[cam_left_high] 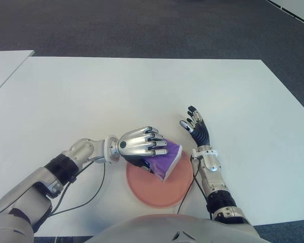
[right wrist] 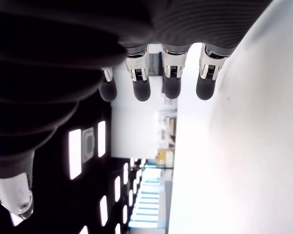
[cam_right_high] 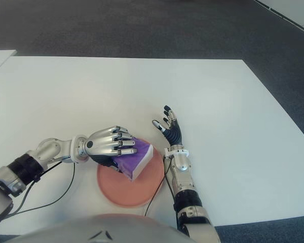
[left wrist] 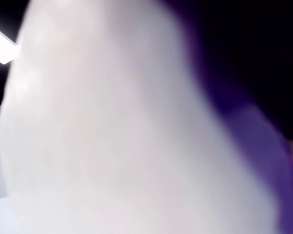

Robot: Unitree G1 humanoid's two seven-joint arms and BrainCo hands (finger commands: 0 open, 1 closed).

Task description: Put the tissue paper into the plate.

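Note:
A purple and white tissue pack [cam_left_high: 167,158] is held over the pink plate [cam_left_high: 164,190] near the table's front edge. My left hand [cam_left_high: 141,145] is opening around the pack from the side, fingers partly spread. The pack fills the left wrist view as a white and purple mass [left wrist: 136,136]. My right hand [cam_left_high: 195,125] shows just right of the plate, fingers spread and holding nothing, as the right wrist view [right wrist: 156,85] confirms.
The white table [cam_left_high: 142,96] stretches far and to both sides. A second white table corner [cam_left_high: 5,63] shows at the far left. Black cables [cam_left_high: 93,190] trail from my left arm by the front edge. Dark carpet lies beyond.

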